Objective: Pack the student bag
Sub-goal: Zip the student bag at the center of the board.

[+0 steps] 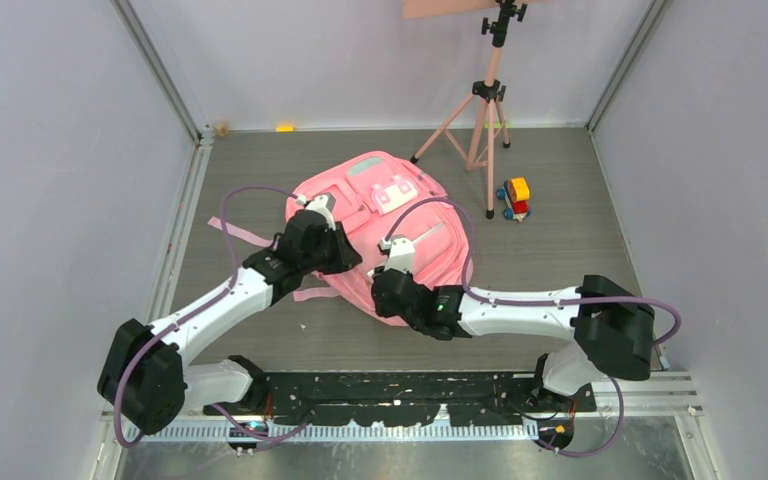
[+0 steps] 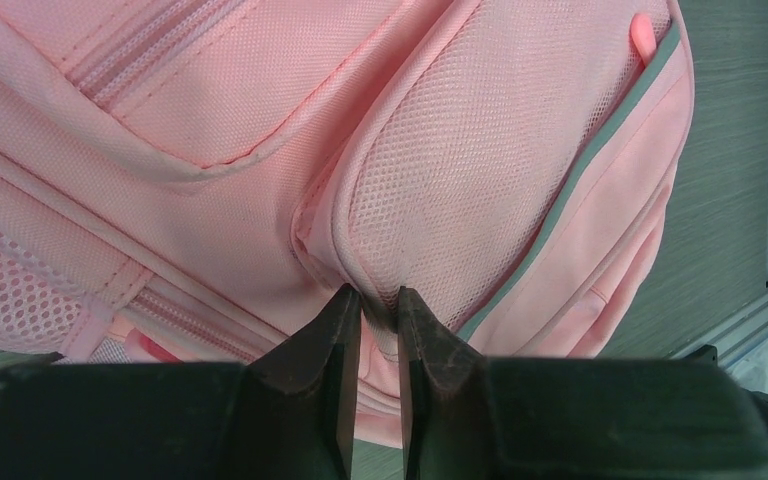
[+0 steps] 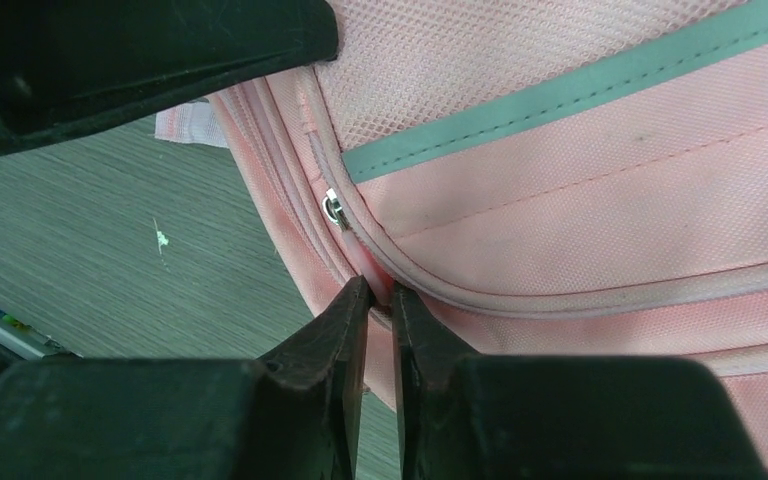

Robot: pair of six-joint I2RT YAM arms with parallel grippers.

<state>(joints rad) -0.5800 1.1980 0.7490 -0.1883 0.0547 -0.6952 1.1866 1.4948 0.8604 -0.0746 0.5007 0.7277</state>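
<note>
Pinching large soft pink fabric backpack [image 1: 365,212], flat on tabletop [image 1: 560,265], with left pincer [image 2: 380,296] clenched on mesh-pocket fold [image 2: 355,262], right pincer [image 3: 380,288] on zip pull tab. Judged barely begun: zip seemingly closed.

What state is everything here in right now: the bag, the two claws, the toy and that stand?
pink bag: lying flat on the table, pinched by both grippers.
left gripper: shut on a fold of the bag's fabric.
right gripper: shut on the zip slider's pull tab.
toy truck: upright on its wheels, nothing touching it.
tripod: standing, legs spread.
</note>
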